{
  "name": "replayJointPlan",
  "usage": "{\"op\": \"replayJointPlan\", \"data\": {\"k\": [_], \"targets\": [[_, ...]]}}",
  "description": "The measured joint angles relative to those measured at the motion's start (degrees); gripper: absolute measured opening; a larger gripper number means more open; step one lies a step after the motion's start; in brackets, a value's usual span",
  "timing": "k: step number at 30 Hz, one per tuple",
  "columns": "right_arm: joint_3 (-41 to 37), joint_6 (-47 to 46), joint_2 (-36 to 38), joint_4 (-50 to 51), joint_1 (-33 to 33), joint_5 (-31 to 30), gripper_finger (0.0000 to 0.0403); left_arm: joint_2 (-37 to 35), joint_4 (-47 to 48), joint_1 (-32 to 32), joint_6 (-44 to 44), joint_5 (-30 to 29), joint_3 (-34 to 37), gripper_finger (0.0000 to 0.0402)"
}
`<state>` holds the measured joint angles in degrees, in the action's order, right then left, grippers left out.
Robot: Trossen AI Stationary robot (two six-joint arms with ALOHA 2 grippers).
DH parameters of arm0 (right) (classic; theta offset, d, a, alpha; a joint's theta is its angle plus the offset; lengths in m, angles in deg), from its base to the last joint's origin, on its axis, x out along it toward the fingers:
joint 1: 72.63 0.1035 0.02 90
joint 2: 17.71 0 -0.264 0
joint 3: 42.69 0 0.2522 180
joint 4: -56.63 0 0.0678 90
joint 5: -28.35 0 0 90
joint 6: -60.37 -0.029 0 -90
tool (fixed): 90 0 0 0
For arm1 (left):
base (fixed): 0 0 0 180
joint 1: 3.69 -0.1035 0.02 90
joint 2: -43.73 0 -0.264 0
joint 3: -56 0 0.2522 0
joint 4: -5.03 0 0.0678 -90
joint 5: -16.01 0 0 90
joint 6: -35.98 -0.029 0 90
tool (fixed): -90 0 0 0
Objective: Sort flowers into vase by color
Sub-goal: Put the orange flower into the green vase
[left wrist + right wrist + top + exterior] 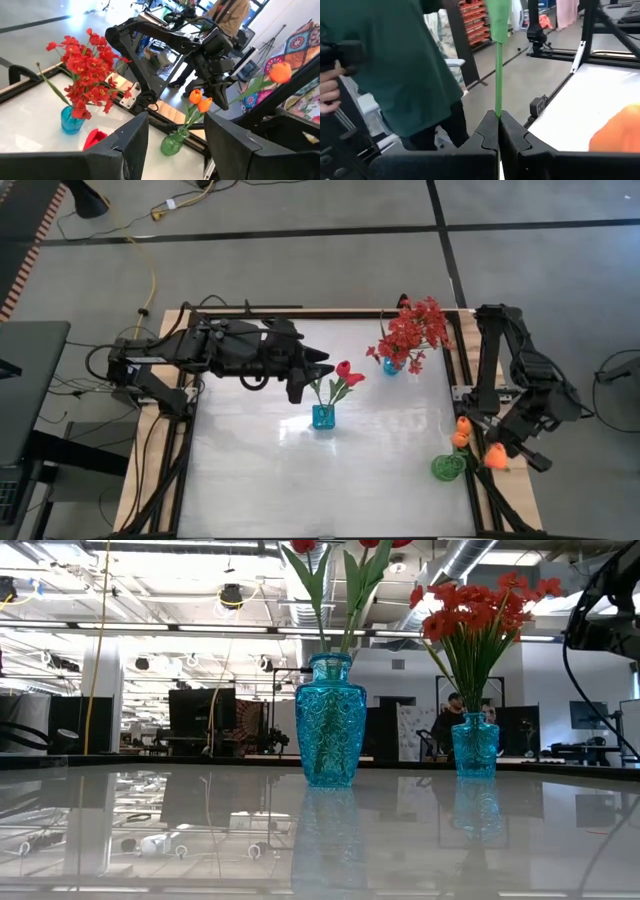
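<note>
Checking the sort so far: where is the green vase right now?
In the high view, the green vase stands at the table's right edge, holding orange tulips, beside the right gripper, which is shut on another tulip's stem.

High view looks straight down on the whole table (300, 470). Low view sits at tabletop level, close to the blue vase (330, 720), facing the room. Both wrist views look outward; left wrist and high views share the green vase (172, 142).

No text, label, brand, number or sign can be read in any of the views. Nothing legible shows on the vases, the arms, the worktop or the things in the room behind.
</note>
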<state>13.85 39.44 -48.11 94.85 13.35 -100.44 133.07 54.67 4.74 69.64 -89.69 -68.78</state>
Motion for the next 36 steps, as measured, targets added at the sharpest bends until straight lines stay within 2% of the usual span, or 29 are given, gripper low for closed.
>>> {"op": "replayJointPlan", "data": {"k": [4, 10, 15, 23, 30, 36], "targets": [[0.0, 0.4, -1.2, 0.6, 0.0, -1.7, 0.0023, 0.0, 1.1, 0.0, -0.2, 0.0, 0.0, 0.0178], [0.0, 0.3, -3.9, 0.8, 0.5, -12.1, 0.0023, 0.0, 3.7, 0.3, -1.2, 0.1, 0.0, 0.0178], [0.0, -4.1, -4.1, 1.1, 1.4, -19.7, 0.0023, 0.0, 4.8, 0.3, -2.9, 0.2, 0.0, 0.0178], [0.0, -8.6, -5.5, 2.0, 3.6, -24.0, 0.0023, 0.0, 6.9, 0.3, -6.0, 1.8, 0.0, 0.0178], [0.1, -13.7, -9.8, 2.9, 6.0, -26.2, 0.0022, 0.0, 9.7, 0.3, -6.0, 1.9, 0.6, 0.0178], [0.1, -18.5, -14.3, 6.6, 6.3, -30.4, 0.0022, 0.1, 9.7, 0.2, -6.0, 1.9, 2.7, 0.0178]]}}
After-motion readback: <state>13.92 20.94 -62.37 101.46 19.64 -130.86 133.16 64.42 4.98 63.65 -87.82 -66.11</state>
